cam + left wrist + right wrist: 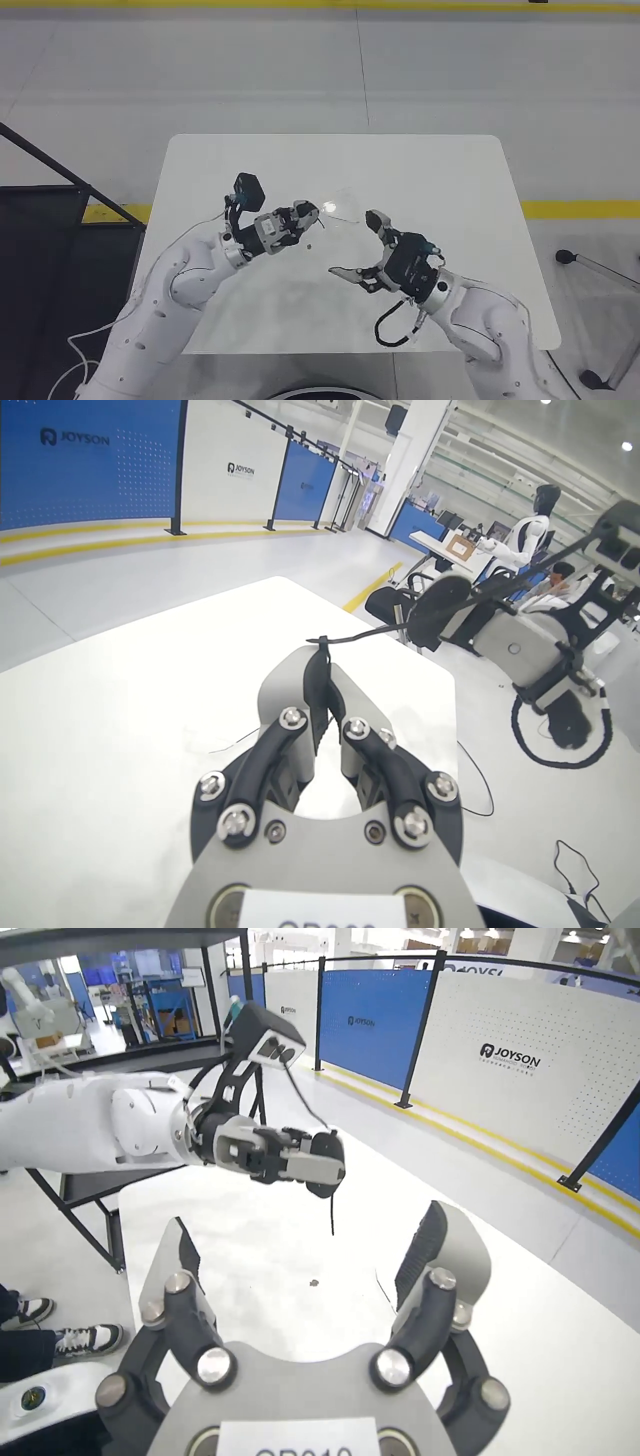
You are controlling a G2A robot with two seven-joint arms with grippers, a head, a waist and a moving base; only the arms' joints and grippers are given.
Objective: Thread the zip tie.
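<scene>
Zip tie is pinched in the left pincer, held above the bench. The right pincer sits spread and empty nearby. The limp tail could sway past the head, or slip from so thin a pinch.

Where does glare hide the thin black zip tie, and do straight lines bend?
Top view: thin black zip tie faint against bright white table. Left wrist view: table washed out, tie clear at the left tool. Both wrist views: black fence rails curve.
</scene>
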